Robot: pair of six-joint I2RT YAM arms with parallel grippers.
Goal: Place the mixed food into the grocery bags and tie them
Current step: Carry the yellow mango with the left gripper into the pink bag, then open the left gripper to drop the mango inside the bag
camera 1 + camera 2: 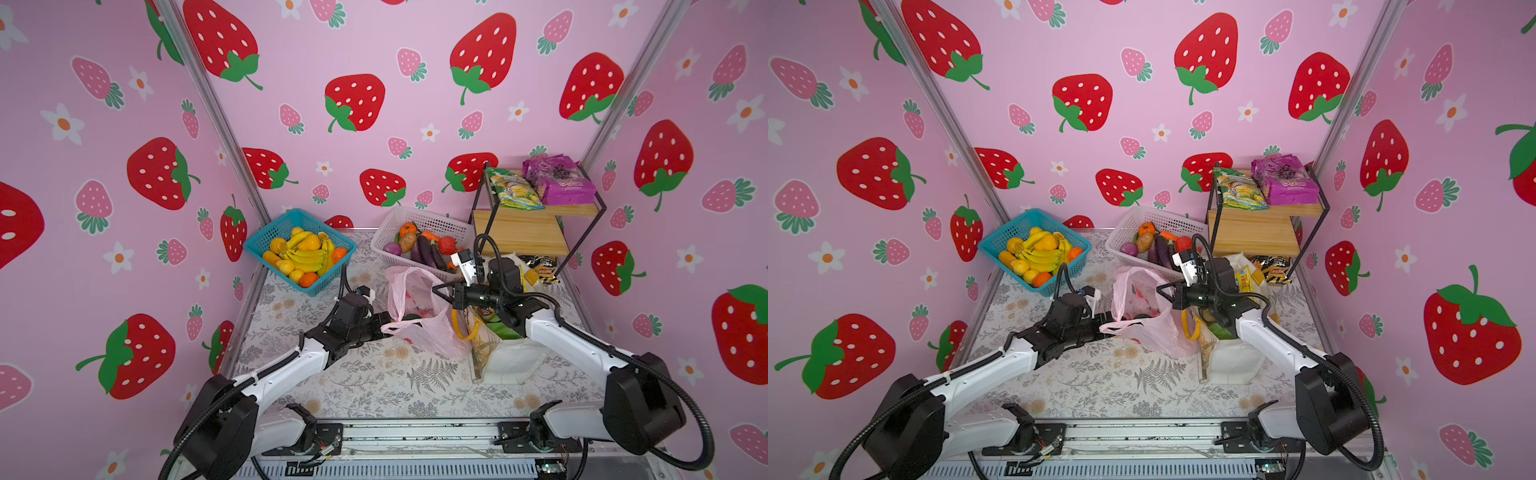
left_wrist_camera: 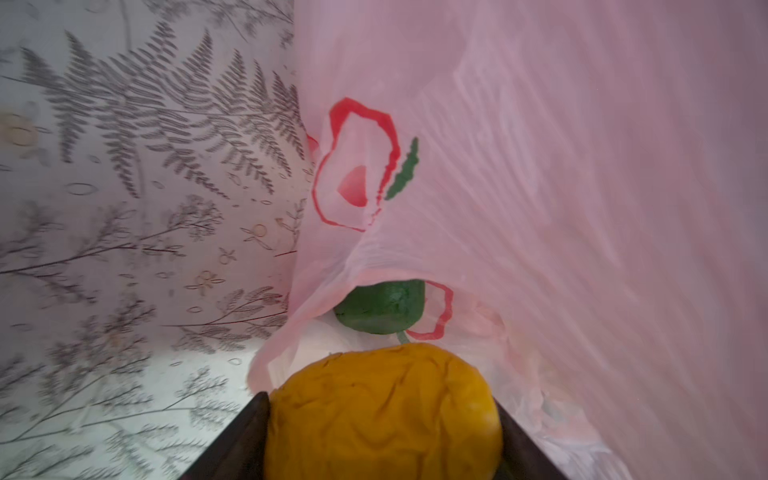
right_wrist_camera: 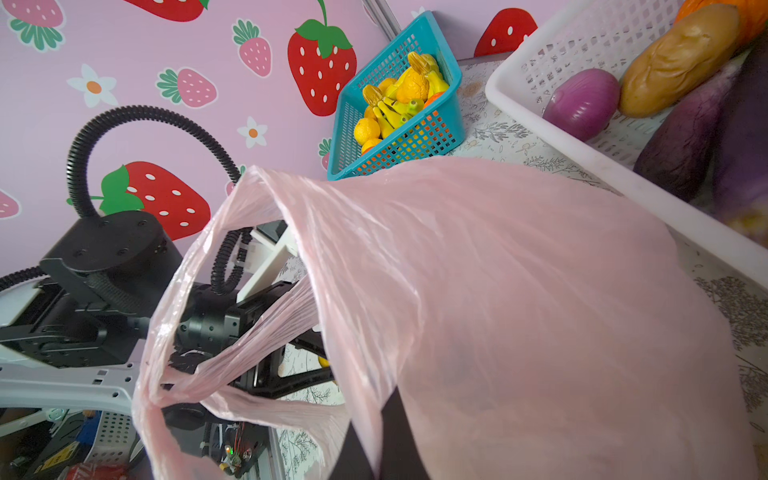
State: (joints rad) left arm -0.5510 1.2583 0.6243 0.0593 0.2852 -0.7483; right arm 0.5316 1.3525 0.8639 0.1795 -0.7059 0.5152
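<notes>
**Fruit at the bag's mouth:** the left gripper [image 1: 383, 326] is clamped on a yellow-orange toy fruit [image 2: 382, 407] at the opening of the pink bag [image 1: 415, 309] in mid-table, where a dark green round fruit [image 2: 380, 307] already lies inside. The right gripper [image 1: 440, 289], jaws together, pinches the opposite rim and holds it up. The film looks thin, limp and slippery, likely to sag shut or tear under a hard pull, so it is best taken by a bunched rim or the loop handles [image 3: 266, 328], not the flat side. The fruit appears light and firm, though round enough to roll, so a grip across its widest part suits it. The white tote [image 1: 511, 357] stands just beside the bag.
</notes>
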